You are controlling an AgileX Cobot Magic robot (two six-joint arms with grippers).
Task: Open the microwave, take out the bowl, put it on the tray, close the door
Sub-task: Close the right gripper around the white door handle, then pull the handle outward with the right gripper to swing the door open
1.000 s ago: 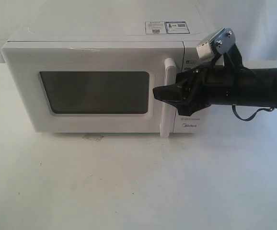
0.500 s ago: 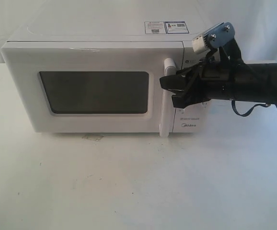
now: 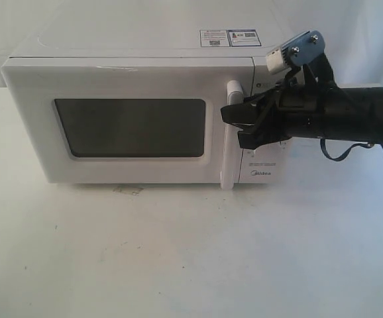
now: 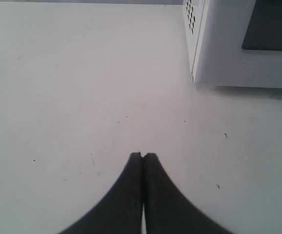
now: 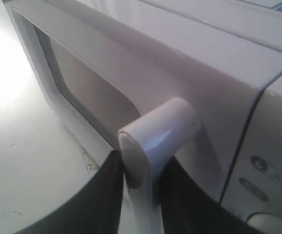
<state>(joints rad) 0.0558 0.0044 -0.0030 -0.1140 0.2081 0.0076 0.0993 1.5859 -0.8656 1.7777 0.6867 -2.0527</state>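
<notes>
The white table point(image 3: 178, 258) carries the microwave point(image 3: 145, 40) along its back edge, left of the middle in the exterior view, front facing the camera. Its door point(image 3: 128, 79) lies flush and shut, with the dark window point(image 3: 130, 128) across most of it and the tall white handle point(image 3: 228, 165) upright at its right side, just beside the control panel point(image 3: 263, 173). Two stickers point(image 3: 230, 37) lie on the top near the right front. The right gripper point(image 3: 232, 126) reaches in level from the table's right edge, its black fingers point(image 5: 107, 195) pinching the handle's upper part from both sides. The left gripper point(image 4: 142, 156) hangs over bare table near the microwave's front left corner, fingers pressed together, holding nothing.
</notes>
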